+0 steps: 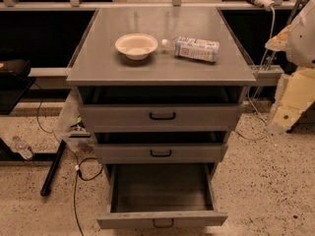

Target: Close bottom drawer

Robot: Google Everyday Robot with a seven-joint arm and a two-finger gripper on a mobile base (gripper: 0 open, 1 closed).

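Note:
The bottom drawer (pixel 162 219) is the lowest of three grey drawers in a metal cabinet. It is pulled far out toward me, showing a plain grey, empty interior (pixel 161 187) and a small black loop handle (pixel 163 223) on its front. My arm comes in at the right edge, pale and cream-coloured. The gripper (pixel 279 117) is at its lower end, to the right of the cabinet above the height of the cabinet top. It is well apart from the bottom drawer and touches nothing.
The middle drawer (pixel 161 153) and top drawer (pixel 161 115) stick out slightly. On the cabinet top (pixel 98 63) lie a white bowl (pixel 136 45) and a plastic bottle (pixel 196 48) on its side. Black cables (pixel 78 171) and a dark table leg (pixel 53 168) are on the speckled floor at left.

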